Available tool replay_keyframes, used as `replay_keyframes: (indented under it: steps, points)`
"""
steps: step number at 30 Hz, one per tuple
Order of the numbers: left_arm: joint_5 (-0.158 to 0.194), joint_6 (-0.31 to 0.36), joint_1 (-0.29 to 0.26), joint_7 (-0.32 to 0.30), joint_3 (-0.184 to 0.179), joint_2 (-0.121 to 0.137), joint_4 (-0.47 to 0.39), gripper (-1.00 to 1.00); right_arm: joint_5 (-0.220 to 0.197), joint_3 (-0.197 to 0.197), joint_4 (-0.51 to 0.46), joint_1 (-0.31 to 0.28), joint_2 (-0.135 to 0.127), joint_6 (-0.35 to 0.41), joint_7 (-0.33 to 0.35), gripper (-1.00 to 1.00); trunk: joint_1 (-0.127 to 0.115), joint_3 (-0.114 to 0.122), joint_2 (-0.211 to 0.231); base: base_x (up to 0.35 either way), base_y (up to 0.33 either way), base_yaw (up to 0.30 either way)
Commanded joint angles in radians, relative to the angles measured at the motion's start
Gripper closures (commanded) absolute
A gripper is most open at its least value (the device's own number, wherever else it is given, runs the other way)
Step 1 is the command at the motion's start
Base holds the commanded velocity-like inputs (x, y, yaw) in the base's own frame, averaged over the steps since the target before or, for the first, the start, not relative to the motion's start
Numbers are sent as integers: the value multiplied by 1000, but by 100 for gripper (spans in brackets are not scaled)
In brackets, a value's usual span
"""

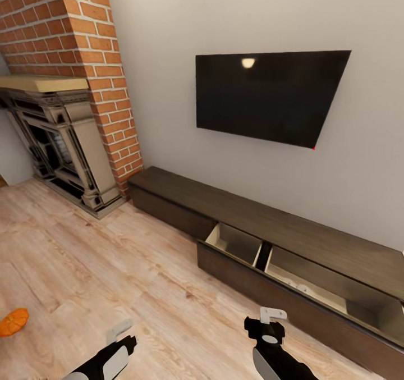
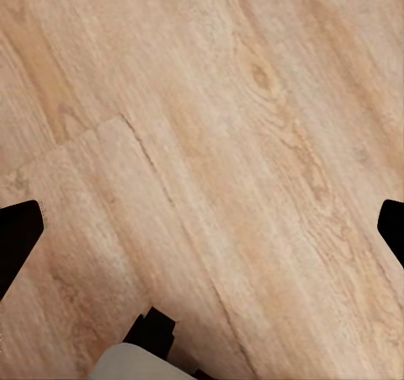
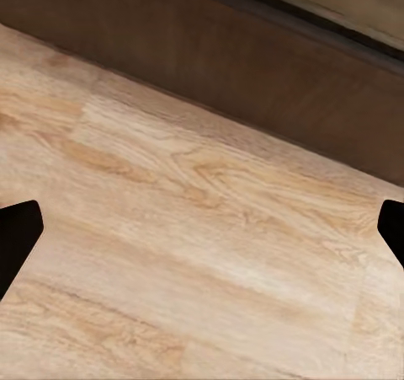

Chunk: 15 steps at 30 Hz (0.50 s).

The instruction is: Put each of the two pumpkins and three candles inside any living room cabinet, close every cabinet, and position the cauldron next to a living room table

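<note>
Where floor widens, cabinet [image 1: 292, 239] drawer's edge

We see a black television [image 1: 273, 96] fixed to a pale grey wall [image 1: 163, 43], its screen catching one small spot of light. To its left rises a red brick chimney column [image 1: 84, 37] — below it a grey ornate fireplace [image 1: 59, 144] with a light wooden mantel [image 1: 39, 82]. Light wood-plank flooring [image 1: 101, 268] spreads across the room — its grain knotted and streaked.
</note>
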Motion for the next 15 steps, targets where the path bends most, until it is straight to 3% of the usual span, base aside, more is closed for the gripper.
replay_keyframes:
  steps: [1, 7, 15]
  points:
    - [8, 1, 0, 6, -9, 1, -2, -100, -6, 11, -1, -1, -1, 3, -8, -100, 0, 0, -1, 0, 0, 219]
    - [9, 2, 0, 6, -8, 0, -2, -100, -7, 46, 0, -1, 0, -16, -8, -100, 0, 7, -1, 2, 0, 210]
    - [9, 2, 0, 6, -9, -1, -2, -100, -8, 54, 4, -1, 1, -21, -8, -100, 0, 17, -1, 106, 0, 205]
